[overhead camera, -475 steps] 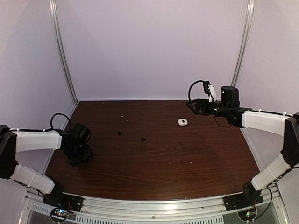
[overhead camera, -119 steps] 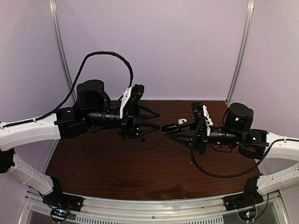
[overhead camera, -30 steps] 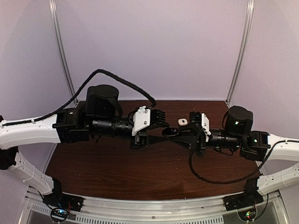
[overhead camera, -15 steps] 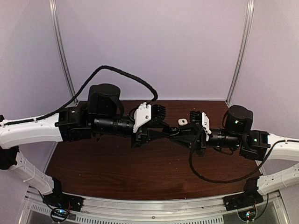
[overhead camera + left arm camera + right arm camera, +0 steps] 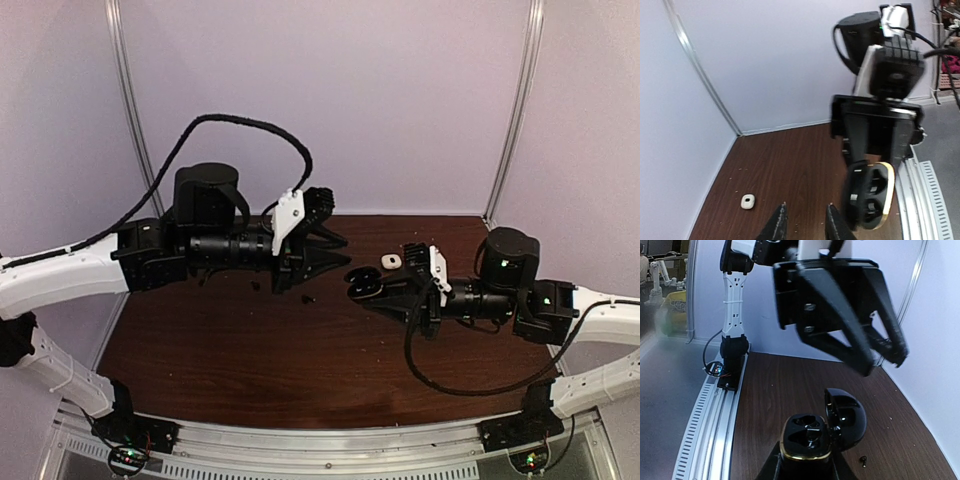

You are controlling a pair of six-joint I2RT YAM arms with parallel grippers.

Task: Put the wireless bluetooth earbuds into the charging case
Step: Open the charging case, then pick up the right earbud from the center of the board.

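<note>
My right gripper is shut on the black charging case and holds it above the table. The lid stands open, a gold rim shows, and I cannot tell what sits in the dark sockets. The case also shows in the left wrist view. My left gripper hangs up and left of the case, apart from it, open with nothing between its fingers. Two black earbuds lie on the table under the left arm. One of them shows right of the case in the right wrist view.
A small white rounded piece lies on the brown table behind the case. Pale walls close the back and both sides. A metal rail runs along the near edge by the arm bases.
My left gripper, which met the case half a second ago, has drawn back to the left and upward. The right gripper still holds the case.
</note>
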